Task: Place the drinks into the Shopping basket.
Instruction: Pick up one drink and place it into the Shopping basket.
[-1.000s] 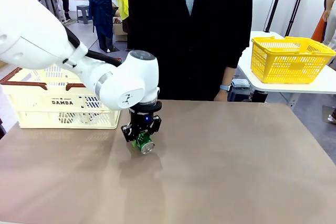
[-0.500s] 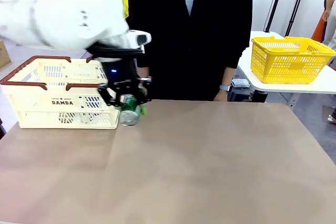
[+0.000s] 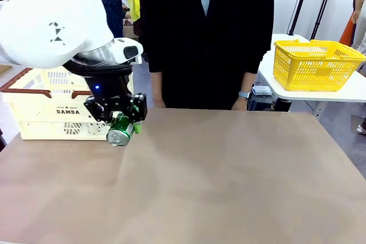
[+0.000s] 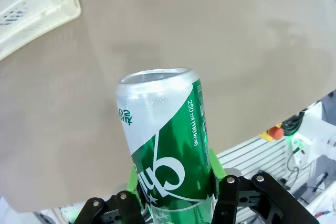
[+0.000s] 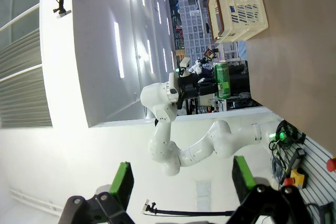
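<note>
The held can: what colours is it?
Green and silver with white lettering; clearest in the left wrist view.

Basket (image 3: 40, 119): right end hidden behind the left arm; in the left wrist view only a corner (image 4: 39, 11) showed, the rest cut off.
Can (image 4: 167, 145): base hidden between the gripper pads; small print too blurred to read.
Basket contents: could not be told.

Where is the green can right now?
In the front view, the green can is held off the table in the left gripper, at picture left, just in front of the cream Shopping basket.
</note>
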Robot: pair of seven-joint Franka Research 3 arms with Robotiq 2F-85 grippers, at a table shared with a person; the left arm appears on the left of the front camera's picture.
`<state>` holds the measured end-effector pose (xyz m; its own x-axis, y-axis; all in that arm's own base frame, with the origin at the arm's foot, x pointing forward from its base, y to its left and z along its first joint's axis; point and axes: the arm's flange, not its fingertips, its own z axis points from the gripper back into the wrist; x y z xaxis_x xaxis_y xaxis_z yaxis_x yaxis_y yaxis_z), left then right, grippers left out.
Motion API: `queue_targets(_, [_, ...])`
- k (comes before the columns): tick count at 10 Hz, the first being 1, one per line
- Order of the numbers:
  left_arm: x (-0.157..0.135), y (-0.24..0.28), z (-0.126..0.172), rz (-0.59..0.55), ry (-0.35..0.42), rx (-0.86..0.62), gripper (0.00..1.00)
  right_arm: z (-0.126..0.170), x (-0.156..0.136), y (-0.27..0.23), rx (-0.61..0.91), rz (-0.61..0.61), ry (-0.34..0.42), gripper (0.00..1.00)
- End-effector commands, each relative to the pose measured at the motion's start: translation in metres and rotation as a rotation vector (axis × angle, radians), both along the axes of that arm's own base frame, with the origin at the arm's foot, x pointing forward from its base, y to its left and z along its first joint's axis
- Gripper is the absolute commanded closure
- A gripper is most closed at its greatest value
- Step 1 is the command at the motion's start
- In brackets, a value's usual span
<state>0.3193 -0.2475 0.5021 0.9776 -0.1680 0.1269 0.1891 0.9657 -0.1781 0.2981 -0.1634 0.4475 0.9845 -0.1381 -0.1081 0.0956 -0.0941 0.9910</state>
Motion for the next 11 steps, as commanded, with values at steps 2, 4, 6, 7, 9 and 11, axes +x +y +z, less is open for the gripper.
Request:
queue_targets(2, [0.008, -0.009, 0.011, -0.005, 0.020, -0.019, 1.00, 0.007, 0.000, 0.000, 0.013, -0.002, 0.017, 0.00])
queue_targets(4, [0.019, 0.001, 0.013, 0.054, -0.041, -0.016, 1.00, 0.007, 0.000, 0.000, 0.013, -0.002, 0.017, 0.00])
queue_targets(6, [0.074, 0.036, 0.041, 0.213, -0.097, -0.025, 1.00, 0.007, 0.000, 0.000, 0.013, -0.002, 0.017, 0.00])
queue_targets(7, [0.105, 0.056, 0.053, 0.260, -0.115, -0.071, 1.00, 0.007, 0.000, 0.000, 0.013, -0.002, 0.017, 0.00])
queue_targets(9, [0.169, 0.099, 0.061, 0.246, -0.128, -0.106, 1.00, 0.007, 0.000, 0.000, 0.013, -0.002, 0.017, 0.00])
queue_targets(11, [0.216, 0.165, 0.058, 0.301, -0.112, -0.120, 1.00, 0.007, 0.000, 0.000, 0.013, -0.002, 0.017, 0.00])
